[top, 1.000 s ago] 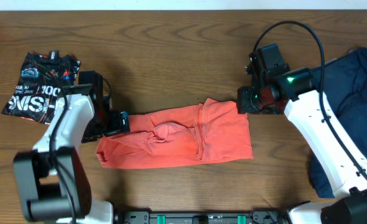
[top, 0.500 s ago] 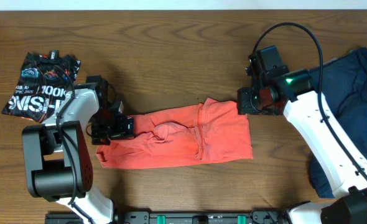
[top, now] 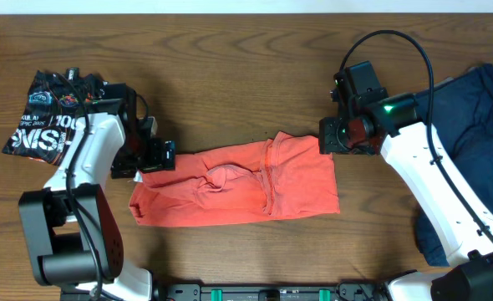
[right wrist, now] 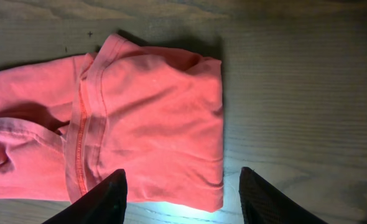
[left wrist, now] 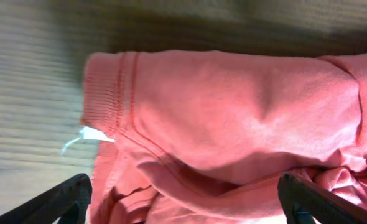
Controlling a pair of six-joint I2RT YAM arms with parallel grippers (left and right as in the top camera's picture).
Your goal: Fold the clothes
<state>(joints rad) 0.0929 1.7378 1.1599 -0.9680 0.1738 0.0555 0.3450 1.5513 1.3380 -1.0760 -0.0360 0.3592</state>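
The coral-red T-shirt (top: 238, 182) lies folded into a long strip across the middle of the table, lettering hidden. My left gripper (top: 156, 156) is open at its left end; in the left wrist view the collar end of the shirt (left wrist: 233, 118) fills the space between and above the two fingers (left wrist: 186, 202). My right gripper (top: 330, 138) is open at the shirt's upper right corner; in the right wrist view the shirt's right edge (right wrist: 165, 124) lies between the fingers (right wrist: 182, 196). The black graphic-print tee (top: 54, 113) lies at far left. The navy-blue garment (top: 472, 150) lies at far right.
The right arm's white link (top: 434, 192) runs over the navy garment's left edge. A black cable (top: 397, 38) loops above the right wrist. The table's front rail (top: 271, 293) shows at the bottom.
The left arm swung its wrist back and up a little, and its gripper now sits slightly higher at the shirt's left end. The right arm and the shirt have not moved.
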